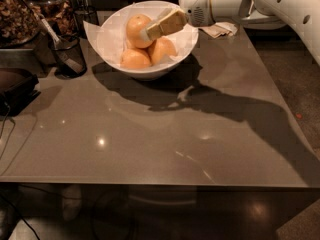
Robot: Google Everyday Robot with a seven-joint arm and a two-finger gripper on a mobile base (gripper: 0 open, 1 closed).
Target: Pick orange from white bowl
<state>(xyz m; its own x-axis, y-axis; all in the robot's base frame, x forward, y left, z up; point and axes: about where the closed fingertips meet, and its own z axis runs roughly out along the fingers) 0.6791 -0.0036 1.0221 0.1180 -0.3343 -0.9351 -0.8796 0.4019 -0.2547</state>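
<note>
Orange (135,26) sat topmost in the bowl (102,39), upper centre of the frame, resting on two more fruits (134,60). The claw (150,33) reached in from the upper right, its tip against the top one's right side; whether it was open or closed could not be told. A dark cup (67,58) stood just left of the bowl on the counter (150,149).

glossy white bowl (107,39) at 12 o'clock; smooth-skinned orange (135,28) inside; matt tan gripper (148,33) over the bowl; grey table (150,134) polished, mirror-like.
</note>
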